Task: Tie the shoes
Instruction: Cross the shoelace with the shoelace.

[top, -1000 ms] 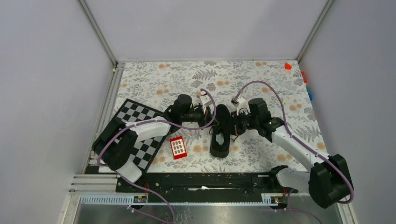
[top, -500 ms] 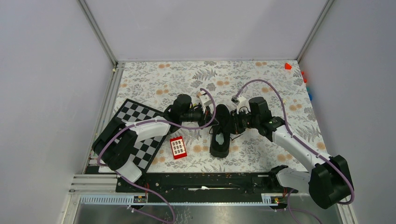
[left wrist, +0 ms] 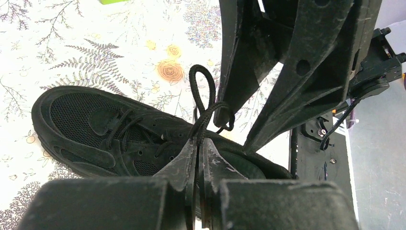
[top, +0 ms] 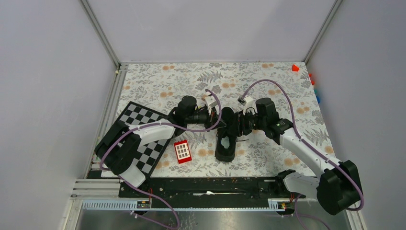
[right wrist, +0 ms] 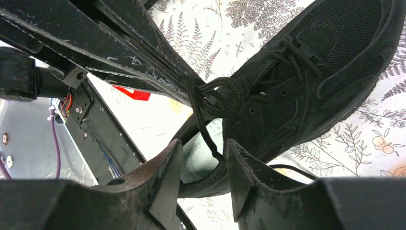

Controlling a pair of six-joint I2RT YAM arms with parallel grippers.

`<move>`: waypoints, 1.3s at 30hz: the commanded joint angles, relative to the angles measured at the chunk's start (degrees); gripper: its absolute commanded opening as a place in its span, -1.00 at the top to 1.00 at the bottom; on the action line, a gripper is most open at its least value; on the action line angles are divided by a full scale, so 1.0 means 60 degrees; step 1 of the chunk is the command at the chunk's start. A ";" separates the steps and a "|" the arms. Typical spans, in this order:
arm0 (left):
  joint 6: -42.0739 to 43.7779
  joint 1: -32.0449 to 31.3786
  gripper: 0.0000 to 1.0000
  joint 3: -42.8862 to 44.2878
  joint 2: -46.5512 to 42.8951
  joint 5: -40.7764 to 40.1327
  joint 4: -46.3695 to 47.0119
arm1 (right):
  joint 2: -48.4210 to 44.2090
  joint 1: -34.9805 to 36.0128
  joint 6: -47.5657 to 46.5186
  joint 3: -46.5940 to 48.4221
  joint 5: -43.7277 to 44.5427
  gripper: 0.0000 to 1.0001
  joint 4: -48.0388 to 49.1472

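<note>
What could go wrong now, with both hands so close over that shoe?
The left hand pinches the lace loop only at its base; a slip could undo it. The right hand is open around a thin loose strand and might close on nothing. Nothing pins the shoe, so a pull may drag it.

top view: sneaker (top: 226, 152) midfoot hidden under left tool (top: 212, 123) and right tool (top: 236, 127), laces (left wrist: 201, 88) too thin to trace there | left wrist: heel partly behind left tool | right wrist: toe cut by frame corner, heel behind right tool
</note>
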 commanded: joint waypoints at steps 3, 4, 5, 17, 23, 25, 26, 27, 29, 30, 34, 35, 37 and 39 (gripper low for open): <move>-0.0084 -0.0026 1.00 0.0466 0.0167 0.0330 0.0658 | -0.0406 0.0057 -0.0095 0.0535 0.0558 0.02 0.0016; -0.0087 -0.0027 1.00 0.0465 0.0166 0.0330 0.0658 | -0.0413 0.0054 -0.0089 0.0578 0.0587 0.02 0.0036; -0.0087 -0.0032 1.00 0.0454 0.0171 0.0330 0.0647 | -0.0421 0.0044 -0.0081 0.0625 0.0615 0.02 0.0041; 0.0159 -0.0036 1.00 0.0242 0.0034 0.0263 0.0357 | -0.0349 -0.0074 -0.0188 0.0822 0.0811 0.28 0.0040; 0.0190 -0.0028 1.00 0.0218 -0.0037 0.0257 0.0351 | -0.0205 -0.0111 -0.0019 0.0757 0.0726 0.76 0.0367; 0.0205 -0.0037 1.00 0.0230 -0.0042 0.0264 0.0337 | -0.0170 -0.0118 0.0073 0.0749 0.0551 1.00 0.0482; 0.0206 -0.0037 1.00 0.0228 -0.0056 0.0258 0.0347 | -0.0145 -0.0118 0.0102 0.0753 0.0398 1.00 0.0542; 0.0206 -0.0030 1.00 0.0231 -0.0034 0.0257 0.0350 | -0.0092 -0.0111 0.0146 0.0746 0.0238 1.00 0.0589; 0.0191 -0.0033 1.00 0.0256 -0.0042 0.0264 0.0337 | 0.0037 -0.0114 0.0266 0.0719 -0.0060 1.00 0.0704; 0.0211 -0.0030 1.00 0.0249 -0.0053 0.0271 0.0336 | 0.0100 -0.0105 0.0280 0.0713 -0.0208 1.00 0.0716; 0.0411 -0.0037 1.00 0.0246 -0.0142 0.0317 0.0095 | 0.0240 -0.0104 0.0350 0.0612 -0.0455 1.00 0.0757; 0.0468 -0.0034 1.00 0.0235 -0.0166 0.0316 0.0019 | 0.0254 -0.0104 0.0386 0.0573 -0.0490 1.00 0.0816; 0.0558 -0.0034 1.00 0.0196 -0.0223 0.0337 -0.0074 | 0.0357 -0.0104 0.0419 0.0537 -0.0502 1.00 0.0916; 0.0586 -0.0030 1.00 0.0166 -0.0231 0.0363 -0.0110 | 0.0475 -0.0104 0.0465 0.0526 -0.0527 1.00 0.1026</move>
